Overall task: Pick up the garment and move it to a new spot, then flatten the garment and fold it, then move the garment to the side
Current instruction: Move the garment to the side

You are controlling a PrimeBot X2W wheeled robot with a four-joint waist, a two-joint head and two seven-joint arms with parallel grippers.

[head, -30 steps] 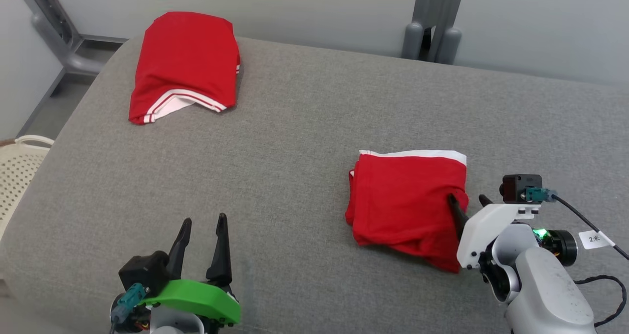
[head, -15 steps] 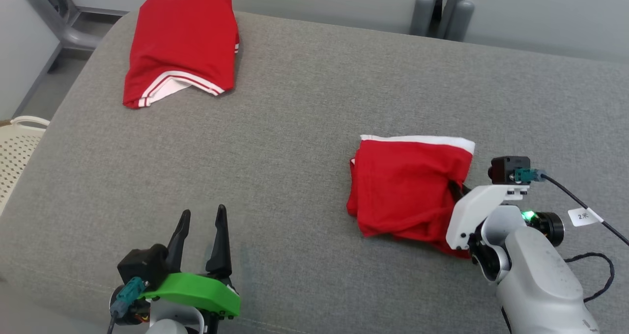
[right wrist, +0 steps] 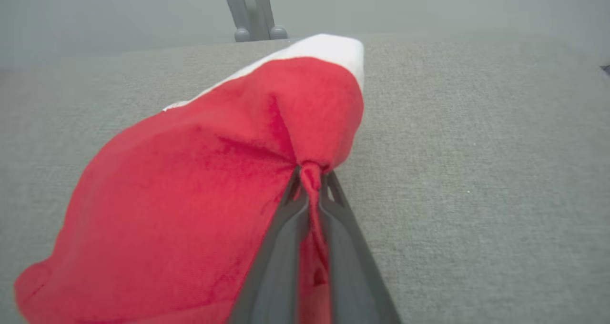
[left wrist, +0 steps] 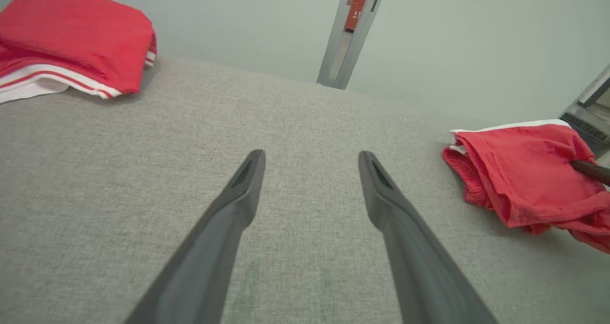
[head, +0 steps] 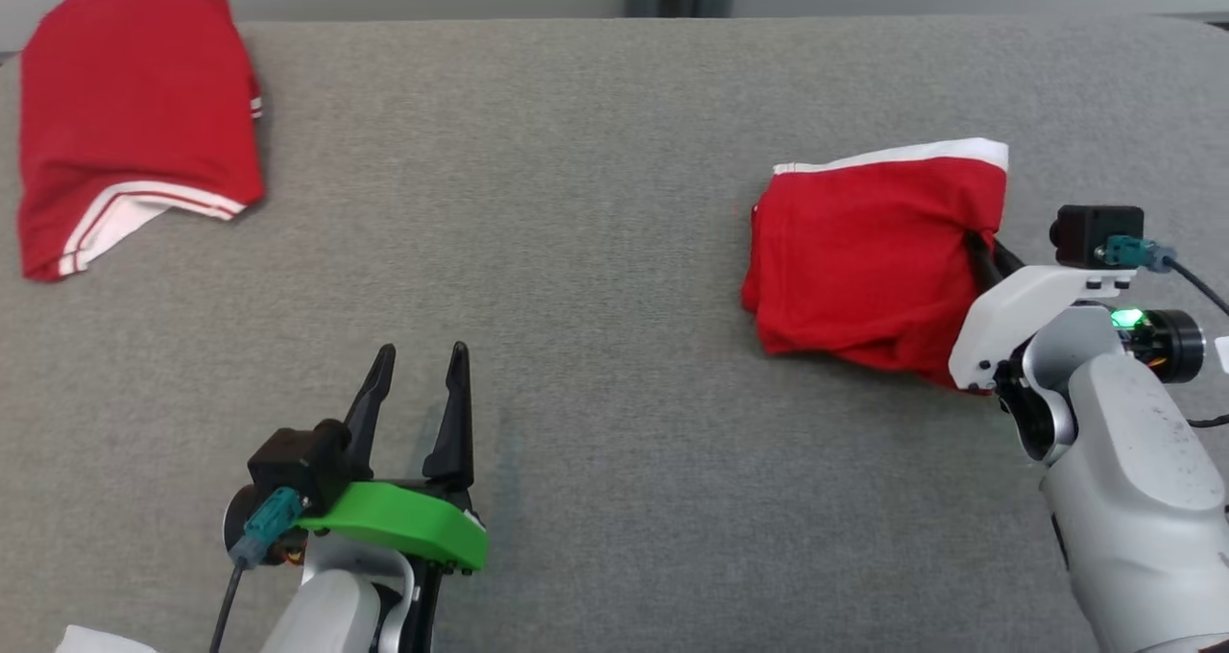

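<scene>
Red garment [head: 864, 250] clenched in right tool [right wrist: 310, 172], plainest from its wrist, left tool [head: 421, 350] released.

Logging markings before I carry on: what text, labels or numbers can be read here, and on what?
Red labels on the grey post behind the padded surface: white characters, too blurred to read.
White tag beside the right arm: cut off by the picture's edge, unreadable.
No other text is readable.
</scene>
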